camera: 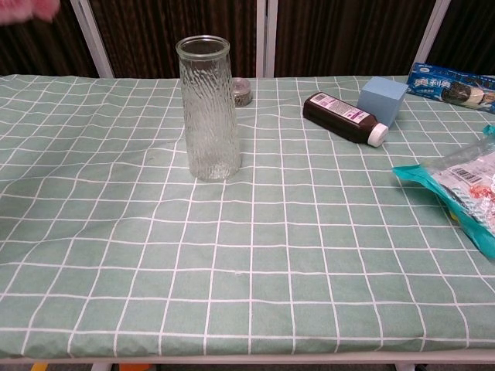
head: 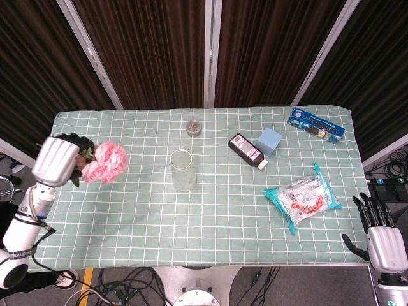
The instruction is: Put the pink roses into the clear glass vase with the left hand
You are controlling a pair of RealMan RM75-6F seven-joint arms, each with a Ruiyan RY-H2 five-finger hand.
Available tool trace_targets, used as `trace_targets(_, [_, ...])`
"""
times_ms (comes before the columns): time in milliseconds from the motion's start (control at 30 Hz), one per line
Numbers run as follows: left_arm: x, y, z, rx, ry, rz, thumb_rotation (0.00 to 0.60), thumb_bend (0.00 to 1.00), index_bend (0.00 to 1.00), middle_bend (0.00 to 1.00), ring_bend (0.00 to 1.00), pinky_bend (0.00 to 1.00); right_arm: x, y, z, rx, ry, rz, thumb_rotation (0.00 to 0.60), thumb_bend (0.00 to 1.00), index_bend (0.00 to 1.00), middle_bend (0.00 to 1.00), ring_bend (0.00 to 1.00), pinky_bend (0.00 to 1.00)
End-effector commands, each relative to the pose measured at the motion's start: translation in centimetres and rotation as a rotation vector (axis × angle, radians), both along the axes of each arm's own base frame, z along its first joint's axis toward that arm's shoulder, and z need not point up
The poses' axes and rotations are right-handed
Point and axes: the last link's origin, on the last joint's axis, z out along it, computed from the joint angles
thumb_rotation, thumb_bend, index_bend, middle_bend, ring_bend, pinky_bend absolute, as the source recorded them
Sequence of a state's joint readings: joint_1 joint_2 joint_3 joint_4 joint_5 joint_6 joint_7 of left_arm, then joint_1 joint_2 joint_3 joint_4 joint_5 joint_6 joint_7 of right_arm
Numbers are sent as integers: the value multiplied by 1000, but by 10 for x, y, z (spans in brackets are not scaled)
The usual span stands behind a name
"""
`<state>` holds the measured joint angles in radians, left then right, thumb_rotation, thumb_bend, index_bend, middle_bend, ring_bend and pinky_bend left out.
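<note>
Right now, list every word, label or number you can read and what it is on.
None reads clearly.
Blue packet: white lettering, too blurred to read.
Dark bottle: label print too small.
Clear snack bag: barcode and print, illegible.
Blue box, glass vase: no text visible.

One bunch of pink roses (head: pixel 104 162), one tall clear ribbed glass vase (camera: pixel 207 108), one small round lidded jar (head: pixel 194 128), one dark brown bottle with a white cap (head: pixel 248 151), one pale blue box (head: pixel 269 141), one blue snack packet (head: pixel 316 124), one clear teal-edged bag of food (head: pixel 301 198), and two robot hands: left hand (head: pixel 56 161), right hand (head: pixel 382 238).
</note>
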<state>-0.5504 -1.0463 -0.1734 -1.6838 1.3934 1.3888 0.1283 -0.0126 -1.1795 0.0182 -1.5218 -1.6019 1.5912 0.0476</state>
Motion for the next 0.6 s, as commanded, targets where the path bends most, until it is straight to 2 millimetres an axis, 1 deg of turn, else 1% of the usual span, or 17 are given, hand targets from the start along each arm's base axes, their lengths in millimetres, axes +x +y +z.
trace_targets(33, [25,-7,39,313,-330,-142,600,220,597,594,514,627,-1,0,-1,1,-3,-5,600,173,13,7,0,0])
trace_targets(100, [35,-9,39,346,-524,-204,600,220,597,594,514,631,-3,0,-2,2,-4,-9,600,173,13,7,0,0])
trace_targets(167, [44,-7,39,350,-662,-249,600,221,597,594,515,635,-3,-1,-2,4,-3,-11,600,173,13,7,0,0])
trace_targets(300, [65,-3,32,291,-966,-293,600,220,597,594,516,636,-4,-1,-4,8,-2,-15,600,173,13,7,0,0])
trace_targets(400, [82,1,20,181,-1195,-240,600,220,595,593,516,635,-5,-1,-4,7,-4,-20,600,174,13,7,0,0])
trace_targets(600, [102,8,-6,-19,-1494,-108,600,220,593,594,516,634,-8,0,-5,13,-7,-35,600,172,13,7,0,0])
